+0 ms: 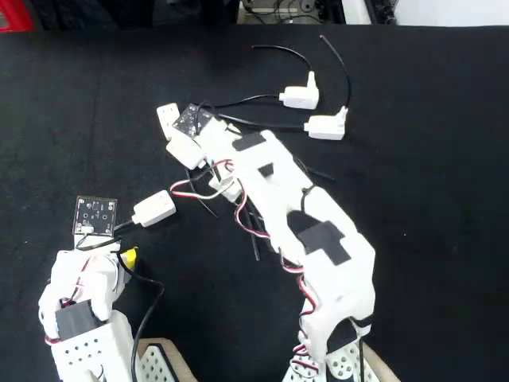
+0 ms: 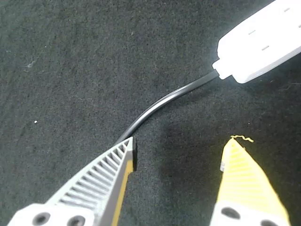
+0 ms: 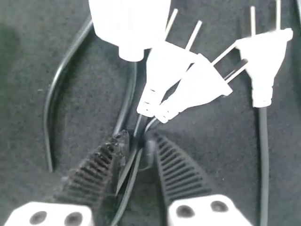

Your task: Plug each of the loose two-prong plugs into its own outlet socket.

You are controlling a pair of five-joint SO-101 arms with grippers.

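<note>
A white outlet socket (image 1: 153,208) lies left of centre, its black cord (image 2: 164,101) running back toward my left gripper (image 2: 182,141). That gripper stands open just short of the socket (image 2: 263,42), one fingertip touching the cord. My right gripper (image 3: 136,141) is farther back at the end of the stretched white arm (image 1: 262,171). It is shut on the black cords of two crossed white two-prong plugs (image 3: 164,70) (image 3: 202,89). A third plug (image 3: 265,56) lies beside them, and a second white socket (image 3: 129,23) lies just beyond. Two more white sockets, with plugs (image 1: 301,95) (image 1: 326,126) already in them, lie at the back right.
Black cloth (image 1: 429,223) covers the whole table. Loose black cords (image 1: 282,54) loop across the back middle. The right arm's red and white wires (image 1: 238,211) hang near the table's centre. Open cloth lies at the far left and along the right side.
</note>
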